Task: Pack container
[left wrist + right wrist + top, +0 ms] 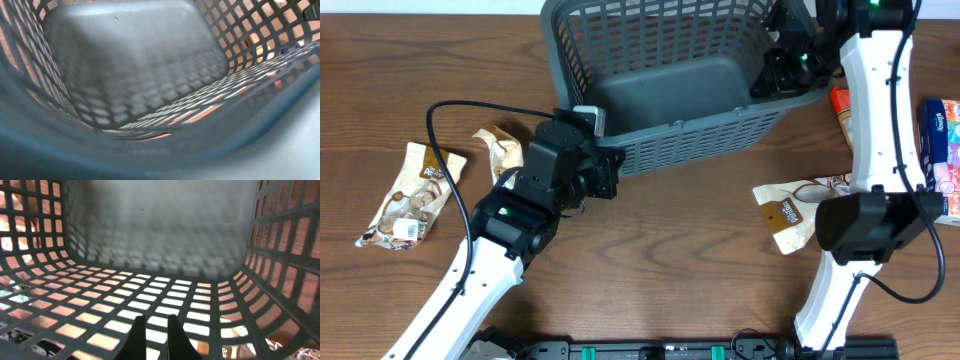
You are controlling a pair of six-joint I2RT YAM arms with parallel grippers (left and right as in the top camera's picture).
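Note:
The container (pixel 710 135), a large dark grey-blue lattice basket, sits tilted at the back middle of the table, with nothing in it. My left gripper (pixel 605 165) is shut on its front-left corner rim. Its fingers are hidden in the left wrist view, which looks over the blurred rim into the container (pixel 135 60). My right gripper (pixel 775 65) holds the right rim. In the right wrist view its two dark fingers (pixel 155 322) are nearly together over the lattice wall of the container (pixel 160 220).
Snack packets lie on the wooden table. Two beige ones (pixel 410 195) (pixel 500 148) are at the left. A beige one (pixel 790 210) is at the right. A red one (pixel 840 105) and a blue-pink pack (pixel 942 140) are at the far right.

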